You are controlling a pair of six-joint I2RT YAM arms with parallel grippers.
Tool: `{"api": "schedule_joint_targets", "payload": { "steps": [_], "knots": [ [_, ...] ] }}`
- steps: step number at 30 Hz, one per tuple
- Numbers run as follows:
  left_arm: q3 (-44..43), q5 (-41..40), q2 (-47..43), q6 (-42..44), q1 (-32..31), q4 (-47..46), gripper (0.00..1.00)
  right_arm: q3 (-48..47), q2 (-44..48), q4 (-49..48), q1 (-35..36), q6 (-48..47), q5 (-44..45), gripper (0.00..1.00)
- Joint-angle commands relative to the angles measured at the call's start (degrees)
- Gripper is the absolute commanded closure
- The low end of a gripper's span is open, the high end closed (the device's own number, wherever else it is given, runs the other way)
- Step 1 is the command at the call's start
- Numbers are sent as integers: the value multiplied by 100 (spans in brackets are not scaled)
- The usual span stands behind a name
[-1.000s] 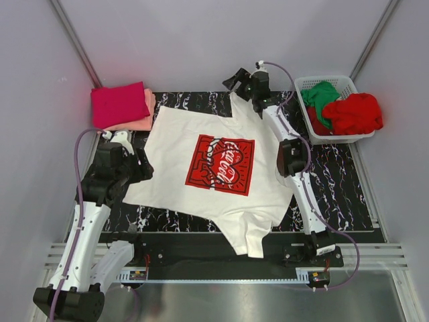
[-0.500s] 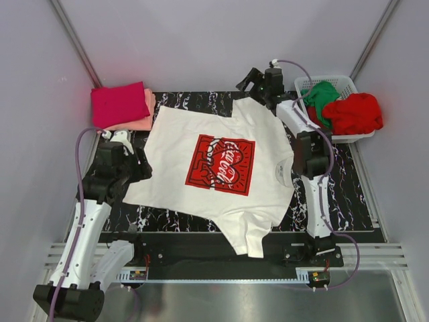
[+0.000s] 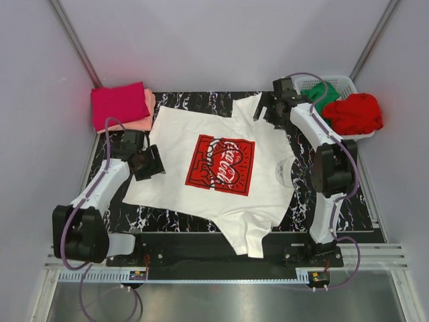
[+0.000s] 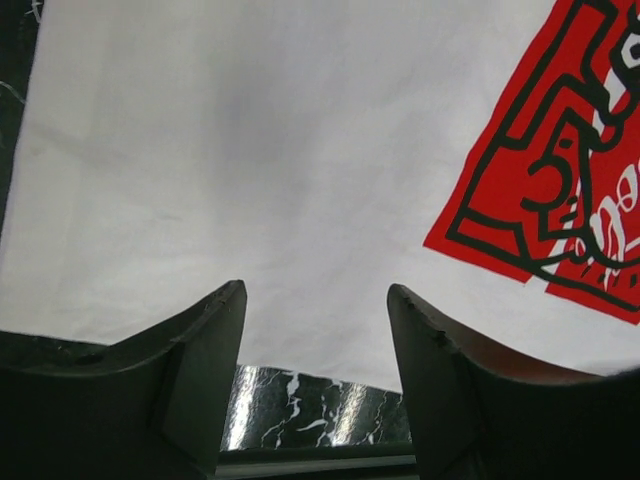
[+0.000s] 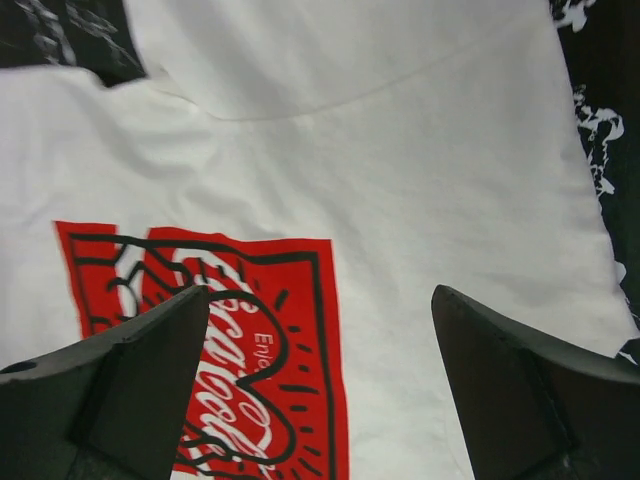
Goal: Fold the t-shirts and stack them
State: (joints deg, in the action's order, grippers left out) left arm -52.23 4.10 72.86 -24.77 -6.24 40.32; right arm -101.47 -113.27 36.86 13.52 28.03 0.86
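Note:
A white t-shirt (image 3: 201,127) with a red square chest print (image 3: 221,163) lies spread flat, print up, on the black marbled mat (image 3: 348,194). My left gripper (image 3: 153,164) is open and empty at the shirt's left edge. In the left wrist view its fingers (image 4: 205,340) stand apart over the shirt's side edge. My right gripper (image 3: 263,113) is open and empty above the shirt's far right shoulder. In the right wrist view it (image 5: 320,300) hangs over the white cloth (image 5: 430,200) and the print (image 5: 250,330).
A folded magenta tee (image 3: 119,104) lies on a folded salmon-pink one (image 3: 149,111) at the far left corner. A white slatted basket (image 3: 340,82) at the far right holds a green tee (image 3: 320,94) and a red tee (image 3: 356,113). Grey walls close in the table.
My right gripper has moved from behind the shirt's far edge to the right and nearer, and the shirt's right side now lies spread out. My left arm has shifted in at the shirt's left edge.

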Motion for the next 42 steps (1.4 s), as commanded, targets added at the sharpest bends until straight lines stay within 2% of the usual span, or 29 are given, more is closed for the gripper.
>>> {"api": "schedule_joint_targets", "payload": {
  "steps": [1, 5, 10, 15, 18, 21, 25, 30, 33, 38, 42],
  "knots": [
    [-24, 363, 535, -431, 0, -726, 38, -231, -545, 743, 19, -359, -60, 0],
    [54, 320, 1220, -502, 0, -858, 40, -821, -1266, 1059, -60, -439, -218, 2],
    [177, 197, 1529, -616, 0, -824, 41, -1602, -2154, 1323, -121, -579, -104, 7],
    [450, 301, 1731, -739, 0, -990, 41, -1963, -2724, 1438, -376, -492, 89, 9],
    [669, 705, 1828, -845, -26, -1157, 46, -2639, -3295, 1753, -543, -500, 160, 10],
    [924, 987, 1785, -1029, -149, -1254, 46, -3928, -3989, 2105, -657, -562, 99, 12],
    [1389, 1303, 1477, -1292, -369, -1394, 47, -4923, -4624, 2167, -780, -509, -69, 13],
    [2013, 1541, 739, -1574, -545, -1439, 47, -5058, -4783, 1378, -825, -500, -578, 13],
    [1971, 1357, 370, -1531, -545, -1211, 47, -5128, -4818, 1008, -825, -474, -667, 12],
    [1322, 515, 220, -1179, -545, -587, 46, -5032, -4529, 893, -825, -491, -526, 6],
    [645, 83, 150, -951, -554, -130, 46, -4637, -3687, 866, -825, -536, -569, 0]
  ]
}}
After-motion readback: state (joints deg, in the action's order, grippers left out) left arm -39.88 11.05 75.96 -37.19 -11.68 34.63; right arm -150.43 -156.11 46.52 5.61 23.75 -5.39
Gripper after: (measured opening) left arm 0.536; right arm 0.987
